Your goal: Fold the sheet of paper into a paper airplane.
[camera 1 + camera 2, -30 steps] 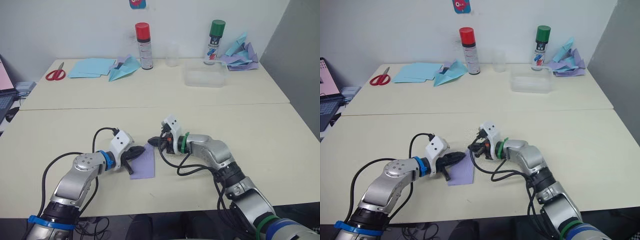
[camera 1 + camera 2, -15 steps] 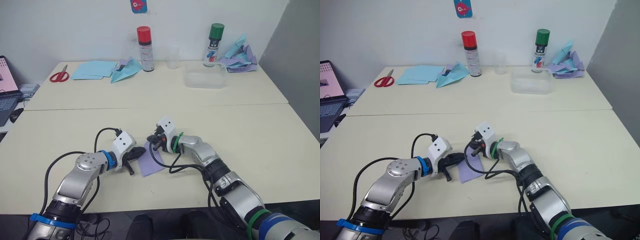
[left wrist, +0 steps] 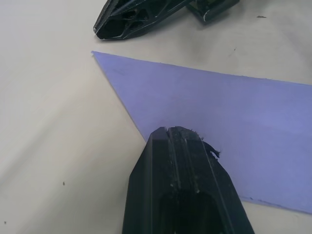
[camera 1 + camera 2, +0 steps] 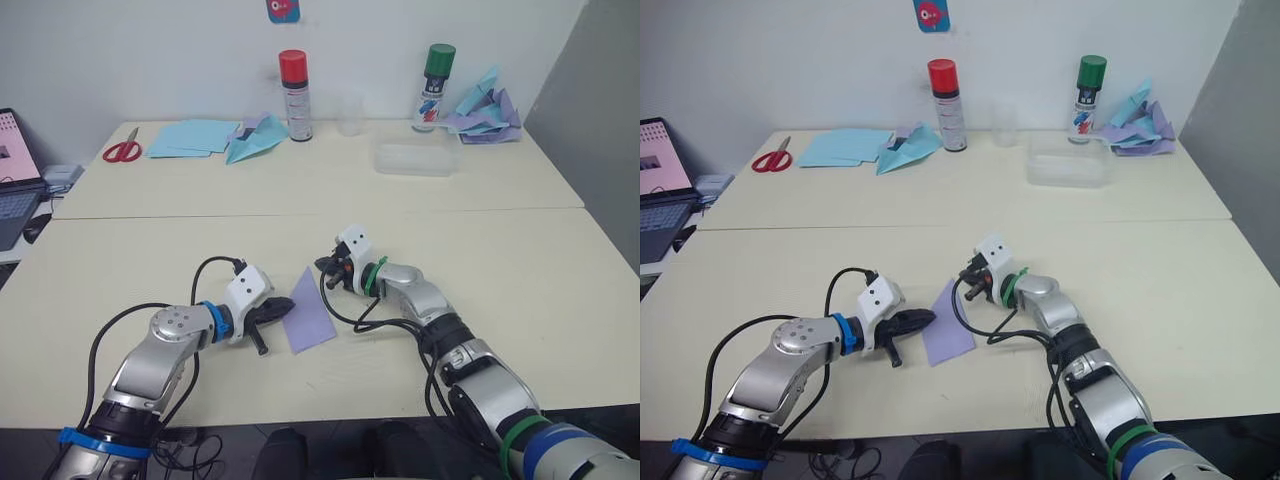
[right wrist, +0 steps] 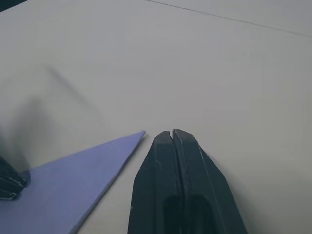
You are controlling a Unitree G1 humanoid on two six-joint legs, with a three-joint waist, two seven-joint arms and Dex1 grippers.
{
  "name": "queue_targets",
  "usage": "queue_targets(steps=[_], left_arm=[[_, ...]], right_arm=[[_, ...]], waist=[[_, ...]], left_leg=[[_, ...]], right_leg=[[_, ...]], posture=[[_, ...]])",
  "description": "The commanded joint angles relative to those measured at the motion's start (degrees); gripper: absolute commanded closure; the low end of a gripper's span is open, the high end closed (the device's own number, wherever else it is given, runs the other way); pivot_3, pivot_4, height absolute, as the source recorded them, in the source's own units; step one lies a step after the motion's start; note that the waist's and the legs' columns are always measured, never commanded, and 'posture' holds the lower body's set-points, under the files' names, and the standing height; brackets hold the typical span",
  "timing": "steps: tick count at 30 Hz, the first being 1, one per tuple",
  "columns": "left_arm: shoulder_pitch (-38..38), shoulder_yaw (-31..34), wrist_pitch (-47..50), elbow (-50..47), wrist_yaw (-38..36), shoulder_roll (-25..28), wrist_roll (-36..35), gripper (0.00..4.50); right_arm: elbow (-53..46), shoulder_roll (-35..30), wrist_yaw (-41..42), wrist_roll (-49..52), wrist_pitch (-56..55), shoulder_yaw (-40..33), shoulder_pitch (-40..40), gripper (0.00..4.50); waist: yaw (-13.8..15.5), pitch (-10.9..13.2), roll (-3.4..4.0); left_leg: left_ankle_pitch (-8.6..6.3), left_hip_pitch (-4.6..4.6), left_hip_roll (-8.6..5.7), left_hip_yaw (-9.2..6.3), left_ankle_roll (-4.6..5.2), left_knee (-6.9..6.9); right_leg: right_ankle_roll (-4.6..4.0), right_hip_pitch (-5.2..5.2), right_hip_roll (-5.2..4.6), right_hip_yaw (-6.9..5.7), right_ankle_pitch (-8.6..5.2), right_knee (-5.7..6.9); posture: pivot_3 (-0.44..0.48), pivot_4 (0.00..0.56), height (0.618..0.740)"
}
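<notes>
We see the sheet of paper (image 4: 311, 316), a lavender piece, lying flat on the near part of the table (image 4: 560, 290), between the two grippers. Its far corner comes to a point that reaches toward the right gripper (image 4: 322, 270), whose two black fingers are pressed together with nothing between them; the tip sits just beside that corner, a sliver of bare table showing between them in the right wrist view. The left gripper (image 4: 283, 306) comes in from the left with its fingers also closed together, and its tip rests on the sheet's left edge (it presses on the paper rather than pinching it, as far as we can tell). At the far edge of the table stand a red-capped spray can (image 4: 295, 82) and a green-capped spray can (image 4: 434, 73), with pale blue sheets (image 4: 187, 137) and red scissors (image 4: 122, 149) to the far left and a heap of paper planes (image 4: 484, 108) at the far right.
</notes>
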Motion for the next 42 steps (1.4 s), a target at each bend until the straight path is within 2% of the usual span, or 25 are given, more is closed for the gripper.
queue_targets(steps=[1,4,9,13,16,18,23,27,34,39,42], left_arm=[[0.96,-2.33,1.3,3.04,-0.12,0.29,2.63,4.5],[0.78,-2.41,1.17,3.24,-0.25,0.28,2.77,4.5],[0.65,-2.81,1.41,3.28,-0.47,-0.01,3.02,4.5],[0.9,-2.97,1.82,2.82,-0.46,-0.14,3.09,4.5],[0.94,-3.01,2.0,2.75,-0.5,-0.17,3.18,4.5],[1.06,-3.03,2.17,2.57,-0.53,-0.16,3.26,4.5],[1.37,-3.34,2.19,2.65,-0.7,-0.14,3.53,4.5],[1.25,-3.61,1.95,3.05,-0.99,-0.2,3.81,4.5],[0.11,-4.09,1.28,4.57,-1.48,-0.54,4.38,4.5],[-0.2,-4.49,0.79,5.26,-1.73,-0.86,4.6,4.5],[-0.15,-4.49,0.72,5.3,-1.83,-0.97,4.62,4.5]], right_arm=[[-0.28,1.21,2.66,1.54,-1.99,-2.56,-3.35,4.49],[-0.89,1.74,6.65,1.94,-2.07,-2.75,-3.76,4.49],[-0.32,0.86,8.93,-3.3,-1.48,1.51,-2.21,4.49],[0.88,0.22,5.43,-8.11,0.15,4.31,-0.44,4.49],[0.05,-0.6,6.62,-9.77,0.82,6.0,1.04,4.49],[-1.98,-1.38,8.59,-9.91,1.73,6.81,2.39,4.49],[-16.27,-7.19,18.95,-9.07,7.35,12.01,9.68,4.49],[-25.0,-11.33,24.05,-8.54,11.67,15.17,13.58,4.49],[-34.92,-19.84,33.33,-8.25,16.88,20.91,16.56,4.49],[-38.61,-23.0,36.18,-5.71,18.5,19.58,16.15,4.49],[-40.69,-20.16,35.14,0.82,21.06,13.79,15.14,4.49]], waist=[[0.0,0.02,0.01],[0.0,0.02,0.01],[0.01,0.02,0.01],[-0.02,0.02,0.02],[-0.03,-0.04,0.0],[0.0,-0.04,0.0],[0.03,-0.14,0.04],[0.0,-0.27,0.08],[0.08,-0.3,0.13],[0.13,-0.34,0.08],[0.14,-0.3,0.02]], left_leg=[[0.0,0.0,0.01,0.0,0.0,0.0],[0.0,0.01,0.02,0.0,0.0,-0.01],[0.0,0.01,0.02,0.0,0.0,-0.01],[0.0,0.01,0.01,0.03,0.0,-0.01],[0.0,0.15,0.01,0.15,0.0,-0.03],[0.0,0.15,0.02,0.11,0.0,-0.03],[-0.01,0.15,-0.02,0.18,0.0,-0.05],[-0.02,0.17,-0.02,0.21,-0.01,-0.09],[-0.03,0.32,-0.04,0.13,-0.01,-0.09],[-0.04,0.34,-0.12,0.11,-0.03,-0.1],[-0.03,0.26,-0.2,0.14,-0.03,-0.09]], right_leg=[[0.0,0.0,0.0,0.0,0.0,0.0],[0.0,-0.01,0.0,0.0,0.0,0.0],[-0.01,0.0,0.0,0.0,-0.01,0.0],[-0.02,0.01,-0.01,0.02,-0.01,-0.03],[-0.01,0.07,-0.02,0.15,-0.01,-0.02],[-0.01,0.07,-0.02,0.12,-0.01,-0.02],[0.06,0.09,-0.01,0.15,-0.08,-0.04],[0.07,0.1,-0.01,0.16,-0.15,-0.06],[-0.05,0.07,-0.01,0.05,-0.23,-0.08],[-0.25,0.09,-0.08,0.01,-0.35,-0.26],[-0.05,0.14,-0.13,0.01,-0.24,-0.28]], posture=[[0.0,0.15,0.74],[0.0,0.15,0.74],[0.0,0.15,0.74],[0.0,0.15,0.74],[0.0,0.15,0.74],[0.0,0.15,0.74],[0.0,0.15,0.74],[0.0,0.15,0.74],[0.0,0.15,0.74],[0.0,0.15,0.74],[0.0,0.15,0.74]])
